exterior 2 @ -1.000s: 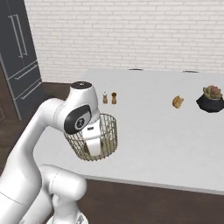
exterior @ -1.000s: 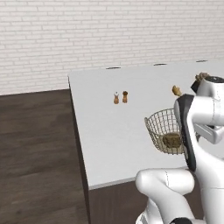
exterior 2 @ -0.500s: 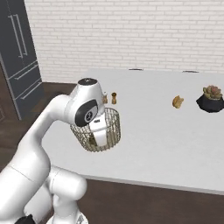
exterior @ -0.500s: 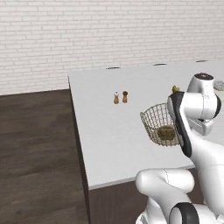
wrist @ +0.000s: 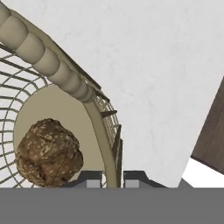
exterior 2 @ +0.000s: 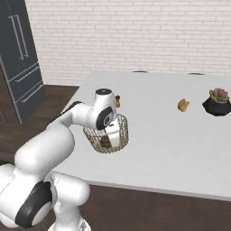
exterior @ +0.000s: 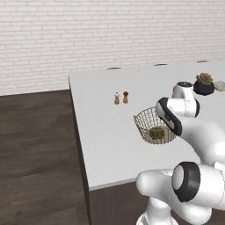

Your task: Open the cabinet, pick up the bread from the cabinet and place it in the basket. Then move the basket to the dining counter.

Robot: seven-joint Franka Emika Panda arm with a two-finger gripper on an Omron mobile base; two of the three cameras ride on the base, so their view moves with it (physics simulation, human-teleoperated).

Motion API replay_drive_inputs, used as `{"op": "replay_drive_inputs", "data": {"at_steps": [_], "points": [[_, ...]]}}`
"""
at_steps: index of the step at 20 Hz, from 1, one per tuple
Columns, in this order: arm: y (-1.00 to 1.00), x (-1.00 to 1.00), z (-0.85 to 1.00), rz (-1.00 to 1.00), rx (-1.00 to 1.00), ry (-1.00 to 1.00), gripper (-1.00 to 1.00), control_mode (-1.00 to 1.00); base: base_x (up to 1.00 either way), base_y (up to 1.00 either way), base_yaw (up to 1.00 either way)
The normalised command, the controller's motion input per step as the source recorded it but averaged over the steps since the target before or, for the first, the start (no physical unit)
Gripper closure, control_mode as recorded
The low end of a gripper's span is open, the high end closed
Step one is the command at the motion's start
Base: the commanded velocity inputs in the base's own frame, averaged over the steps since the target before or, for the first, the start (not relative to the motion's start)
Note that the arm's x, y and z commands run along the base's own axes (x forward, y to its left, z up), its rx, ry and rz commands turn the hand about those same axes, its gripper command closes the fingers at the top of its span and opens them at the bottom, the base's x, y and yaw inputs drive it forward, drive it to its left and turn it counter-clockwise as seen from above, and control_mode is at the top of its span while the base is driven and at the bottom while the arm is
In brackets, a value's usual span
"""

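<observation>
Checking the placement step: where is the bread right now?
The bread lies on the floor of the basket, which the gripper holds by its rim over the dining counter.

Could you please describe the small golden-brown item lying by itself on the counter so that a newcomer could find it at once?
Start at the dining counter, the wide white slab before the brick wall. Near its right end stands a potted plant in a black pot. Just left of that pot lies the small golden-brown pastry-like lump, bare on the top, unlike the darker bread inside the basket.
</observation>
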Motion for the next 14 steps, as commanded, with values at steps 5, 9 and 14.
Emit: {"op": "replay_drive_inputs", "data": {"at_steps": [5, 9, 14], "points": [[-0.01, 0.44, -0.82, 0.03, 0.00, 0.00, 1.00, -1.00, 0.00, 0.00, 0.00], [0.00, 0.25, -0.56, 0.03, 0.05, 0.00, 1.00, -1.00, 0.00, 0.00, 0.00], [0.00, 0.04, -0.26, 0.00, 0.02, 0.00, -1.00, -1.00, 0.00, 0.00, 0.00]]}}
